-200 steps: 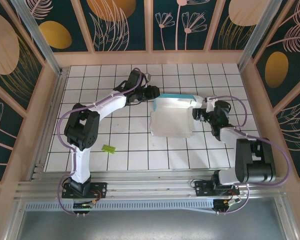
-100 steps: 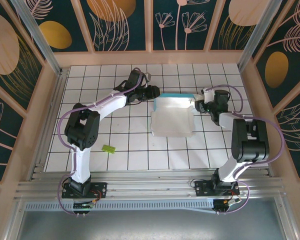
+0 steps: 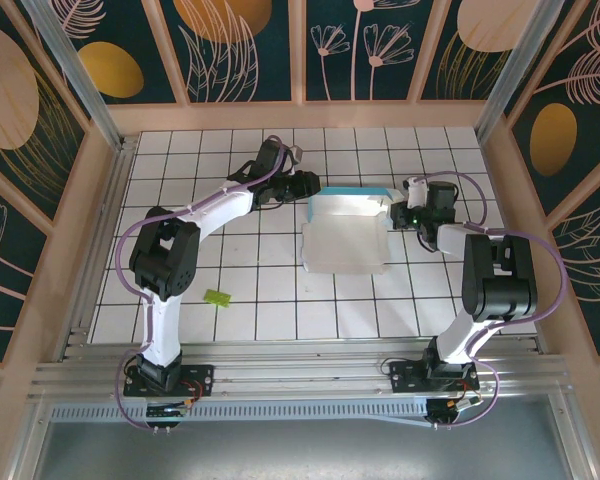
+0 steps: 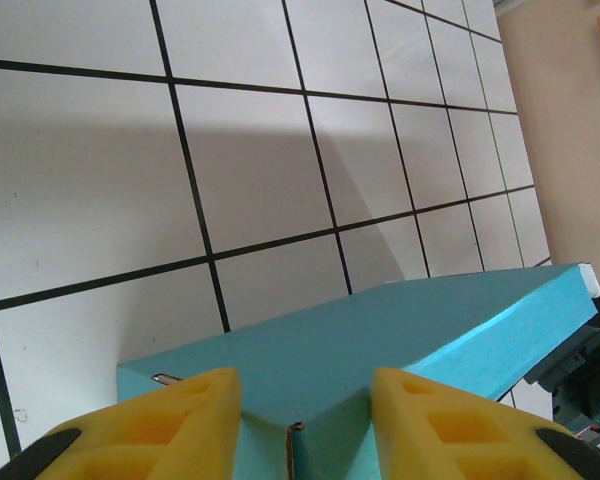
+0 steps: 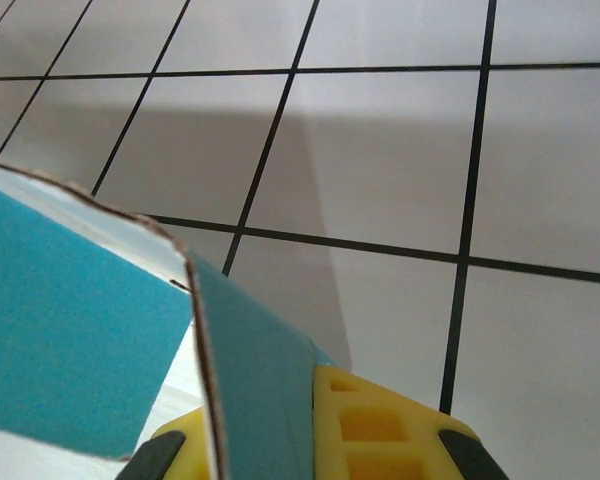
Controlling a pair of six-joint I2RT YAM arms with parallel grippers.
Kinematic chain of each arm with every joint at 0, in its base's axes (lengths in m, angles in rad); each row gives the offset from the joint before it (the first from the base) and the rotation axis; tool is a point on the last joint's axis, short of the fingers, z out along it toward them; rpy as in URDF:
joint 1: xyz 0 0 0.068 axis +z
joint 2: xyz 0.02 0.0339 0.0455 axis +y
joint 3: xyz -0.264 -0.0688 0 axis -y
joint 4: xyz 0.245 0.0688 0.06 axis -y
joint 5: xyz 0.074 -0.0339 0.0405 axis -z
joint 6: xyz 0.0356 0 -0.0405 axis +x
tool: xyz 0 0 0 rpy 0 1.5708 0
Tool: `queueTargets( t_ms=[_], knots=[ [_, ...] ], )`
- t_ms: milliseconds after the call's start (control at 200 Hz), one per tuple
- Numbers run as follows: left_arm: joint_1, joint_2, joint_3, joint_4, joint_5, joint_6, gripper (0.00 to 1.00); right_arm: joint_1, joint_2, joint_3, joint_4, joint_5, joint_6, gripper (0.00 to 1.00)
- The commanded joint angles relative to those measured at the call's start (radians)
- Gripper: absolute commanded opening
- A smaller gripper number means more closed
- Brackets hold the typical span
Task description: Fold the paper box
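- Far left on the tiled table (image 3: 400,300), near the left arm (image 3: 220,205): a small lime-green scrap (image 3: 217,297), flat on a tile, well apart from everything else.
- Reaching from the left arm's base toward the middle of the far side: the left gripper (image 3: 308,186), touching the left end of the paper box (image 3: 345,240).
- In the left wrist view, the same left gripper (image 4: 305,390) with its yellow fingers (image 4: 185,415) set a narrow way apart. Turquoise cardboard of the paper box (image 4: 410,340) fills the gap between them, not yet held, with a fold seam just visible between the pads.
- Between the two grippers, a little right of centre: the paper box itself, resting on the tiles, partly folded.
  - Nearer part: a broad white panel (image 3: 345,250), inner side up, lying nearly flat.
  - Far edge: a turquoise wall (image 3: 350,194) raised upright, running from one gripper to the other.
- At the right end of that wall: the right gripper (image 3: 395,212), on the right arm (image 3: 495,270), which bends back in from the right side.
- In the right wrist view, the right gripper (image 5: 270,440) pressed together on a thin end flap (image 5: 255,370) of the box, with a yellow finger (image 5: 375,435) tight against the flap's turquoise face and the raw cardboard edge standing upright just left of it.
- Left of that flap in the same view: another turquoise panel (image 5: 70,340) meeting it at a corner, with bare white tiles beyond.
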State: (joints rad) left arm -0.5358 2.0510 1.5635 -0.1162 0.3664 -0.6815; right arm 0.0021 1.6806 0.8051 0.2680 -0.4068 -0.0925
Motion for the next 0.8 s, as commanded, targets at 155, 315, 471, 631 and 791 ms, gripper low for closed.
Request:
queueTargets(
  t_ms=[155,315,471,631,791],
  knots=[
    [-0.006,0.029,-0.007,-0.044,0.027,0.018,0.39,0.019,-0.01,0.114,-0.203,-0.08,0.159,0.08],
    [-0.006,0.023,-0.011,-0.042,0.028,0.017,0.39,0.032,-0.015,0.154,-0.281,-0.089,0.202,0.11],
    [-0.007,0.023,-0.012,-0.039,0.029,0.016,0.39,0.048,-0.008,0.173,-0.322,-0.094,0.206,0.12],
    [-0.009,0.023,-0.013,-0.042,0.023,0.018,0.4,0.051,-0.014,0.181,-0.338,0.021,0.192,0.12],
    [-0.008,-0.038,-0.068,0.0,-0.046,0.026,0.52,0.062,-0.02,0.176,-0.325,0.092,0.163,0.12]
  ],
)
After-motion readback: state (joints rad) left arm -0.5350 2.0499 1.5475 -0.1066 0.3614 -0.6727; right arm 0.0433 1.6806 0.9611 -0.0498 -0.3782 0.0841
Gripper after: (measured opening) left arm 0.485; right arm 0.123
